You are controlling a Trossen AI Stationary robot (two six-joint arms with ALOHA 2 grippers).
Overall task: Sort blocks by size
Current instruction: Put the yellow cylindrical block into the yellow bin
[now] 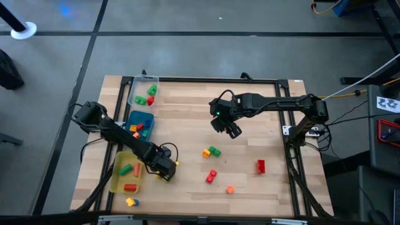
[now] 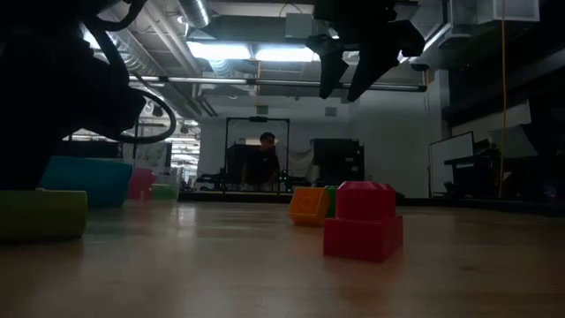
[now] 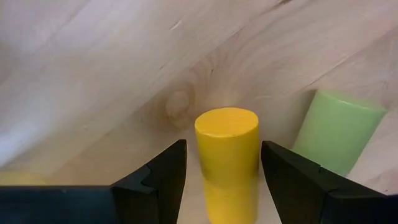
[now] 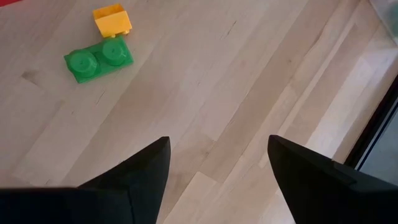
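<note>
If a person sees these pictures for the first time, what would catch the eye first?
Probably the yellow cylinder standing between the open fingers of the left gripper, beside the yellow tray at the table's front left. Next, the right gripper, open and empty, hanging above mid-table over a green brick and a small yellow block. A red block looms in the low view.

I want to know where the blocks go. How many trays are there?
3, in a row along the table's left side: the clear tray, the blue tray, then the yellow tray.
</note>
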